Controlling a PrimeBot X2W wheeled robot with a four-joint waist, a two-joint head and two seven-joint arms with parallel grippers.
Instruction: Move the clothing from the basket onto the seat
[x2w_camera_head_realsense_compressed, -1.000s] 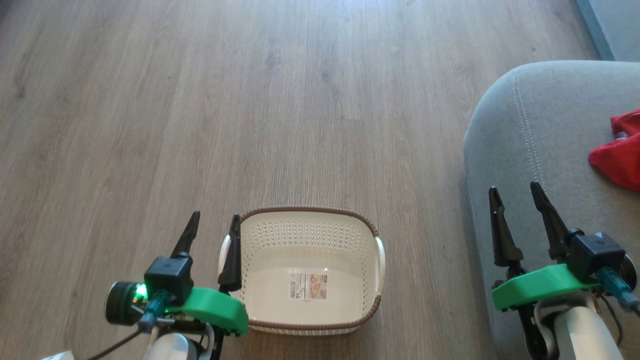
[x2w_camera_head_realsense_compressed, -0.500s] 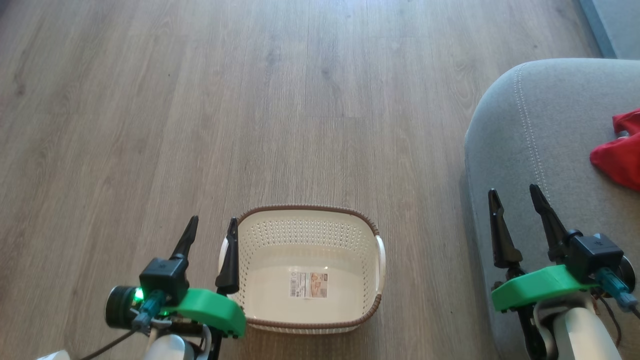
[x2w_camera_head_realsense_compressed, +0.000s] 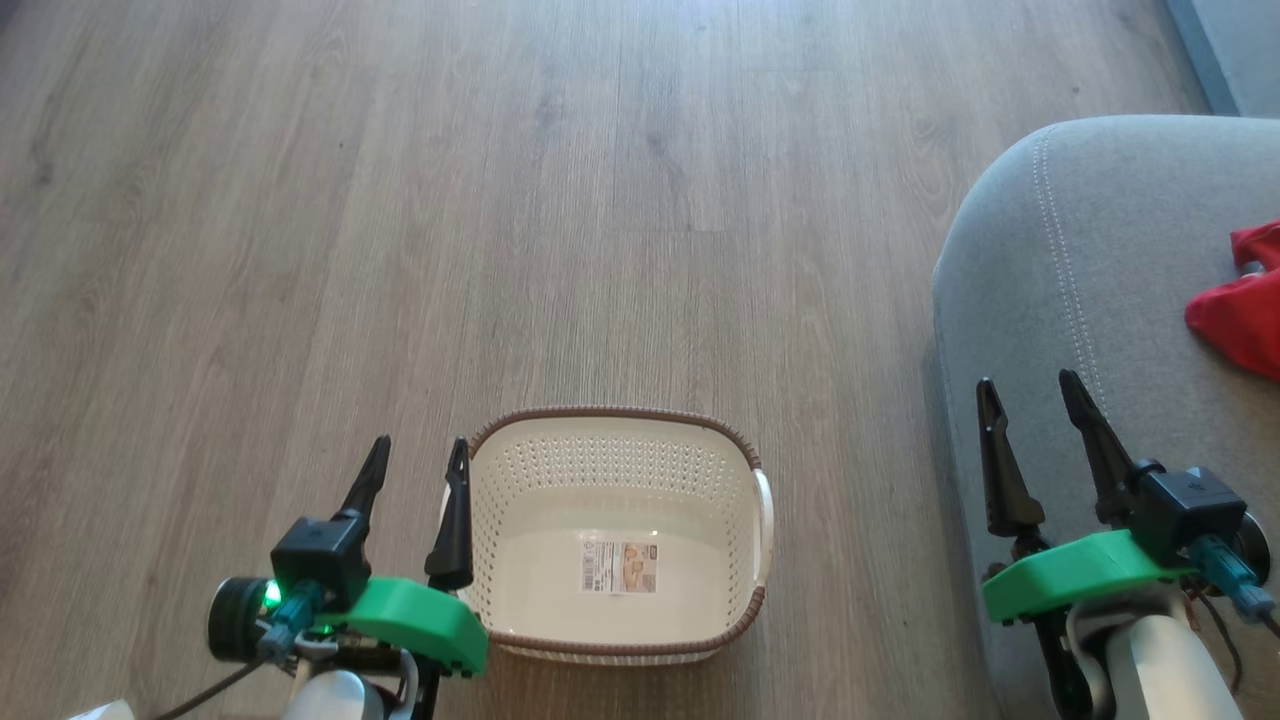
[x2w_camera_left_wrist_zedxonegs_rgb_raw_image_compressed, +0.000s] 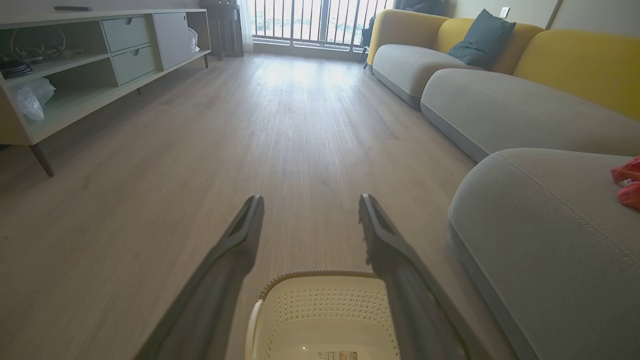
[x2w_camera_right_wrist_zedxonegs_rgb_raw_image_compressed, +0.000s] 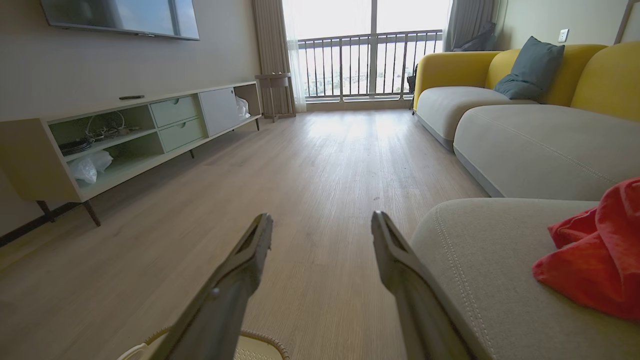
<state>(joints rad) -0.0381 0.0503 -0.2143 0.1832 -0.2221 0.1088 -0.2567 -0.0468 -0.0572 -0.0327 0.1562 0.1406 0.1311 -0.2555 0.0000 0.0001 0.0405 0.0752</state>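
Basket (x2w_camera_head_realsense_compressed: 610, 470) (lower centre) emptied; clothing (x2w_camera_head_realsense_compressed: 1240, 320) on seat (x2w_camera_head_realsense_compressed: 1080, 280), right edge, prob. all; L end effector (x2w_camera_head_realsense_compressed: 420, 441) & R end effector (x2w_camera_head_realsense_compressed: 1027, 380) spread, nothing held.

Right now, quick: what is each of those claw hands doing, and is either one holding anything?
Left gripper: open, holding nothing.
Right gripper: open, holding nothing.

floor (x2w_camera_head_realsense_compressed: 560, 200): wood-look planks, fine grain, mostly matt, bit of sheen where the light lands
basket (x2w_camera_head_realsense_compressed: 610, 462): smooth cream plastic, kinda glossy inside, walls full of punched holes
basket rim (x2w_camera_head_realsense_compressed: 610, 411): brown, braided-look texture
sticker (x2w_camera_head_realsense_compressed: 618, 567): printed paper
seat (x2w_camera_head_realsense_compressed: 1090, 250): grey woven cloth, matt, slightly coarse, pale stitching
clothing (x2w_camera_head_realsense_compressed: 1240, 320): soft red fabric, smooth
wrist shell (x2w_camera_head_realsense_compressed: 420, 620): green plastic, smooth
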